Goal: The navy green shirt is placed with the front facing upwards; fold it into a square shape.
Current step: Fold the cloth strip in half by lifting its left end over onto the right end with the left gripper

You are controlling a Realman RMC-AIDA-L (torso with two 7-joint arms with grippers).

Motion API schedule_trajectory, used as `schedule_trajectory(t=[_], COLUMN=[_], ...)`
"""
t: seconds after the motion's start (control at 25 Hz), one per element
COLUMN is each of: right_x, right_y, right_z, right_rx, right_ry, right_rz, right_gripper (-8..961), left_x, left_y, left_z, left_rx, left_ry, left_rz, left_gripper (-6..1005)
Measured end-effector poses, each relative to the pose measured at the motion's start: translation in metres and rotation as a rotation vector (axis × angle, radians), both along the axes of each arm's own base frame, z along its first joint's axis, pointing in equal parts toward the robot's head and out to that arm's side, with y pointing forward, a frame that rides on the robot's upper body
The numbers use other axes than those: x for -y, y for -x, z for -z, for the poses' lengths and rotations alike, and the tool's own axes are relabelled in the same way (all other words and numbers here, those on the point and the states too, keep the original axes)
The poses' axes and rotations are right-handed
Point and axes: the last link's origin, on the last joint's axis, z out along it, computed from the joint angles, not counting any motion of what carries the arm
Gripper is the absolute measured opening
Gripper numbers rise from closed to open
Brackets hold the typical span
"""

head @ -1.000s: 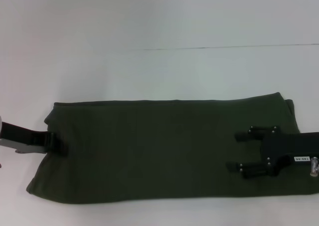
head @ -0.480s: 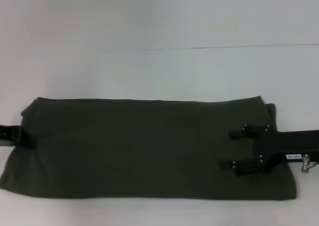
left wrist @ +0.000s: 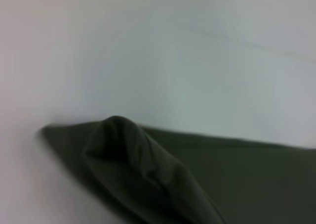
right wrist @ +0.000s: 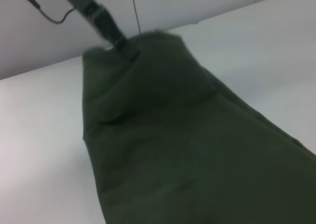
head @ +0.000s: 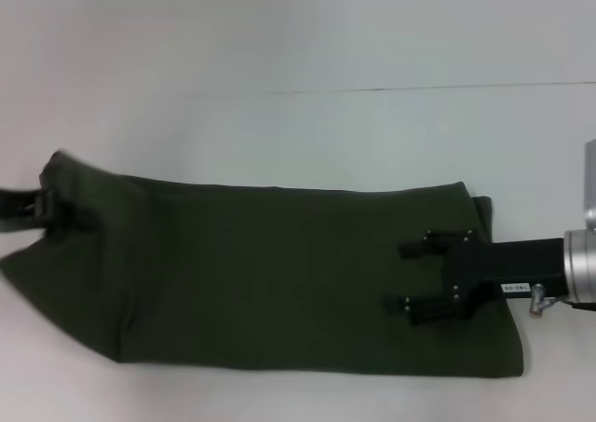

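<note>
Shirt: the navy green shirt (head: 270,278) lies on the white table (head: 279,133) as a long folded band, no lettering showing.
Right gripper (head: 414,278): fingers spread apart over the shirt's right end, grasping nothing; its small label is unreadable.
Left gripper (head: 42,208): clenched on the shirt's raised left end.

Plain white table (head: 279,133), thin dark seam line (head: 438,88) across its far part.
</note>
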Motion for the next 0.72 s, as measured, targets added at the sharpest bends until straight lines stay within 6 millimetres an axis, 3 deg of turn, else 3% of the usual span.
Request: schedule_trajectory(t=[0.2, 0.52, 0.72], right_x=[-0.002, -0.006, -0.007], right_y=[0.003, 0.009, 0.011], right_z=[0.012, 0.033, 0.036], right_rx=[-0.001, -0.004, -0.023], right_ry=[0.011, 0.011, -0.006], right_rz=[-0.012, -0.019, -0.014], right_gripper=[930, 929, 929], left_x=[-0.002, -0.005, -0.006], left_y=[-0.026, -0.052, -0.062], left_z=[0.015, 0.043, 0.056], left_rx=[0.115, 0.201, 0.220], left_ry=[0.027, 0.050, 0.055], left_rz=[0.072, 0.114, 0.127], left_gripper=[77, 89, 97])
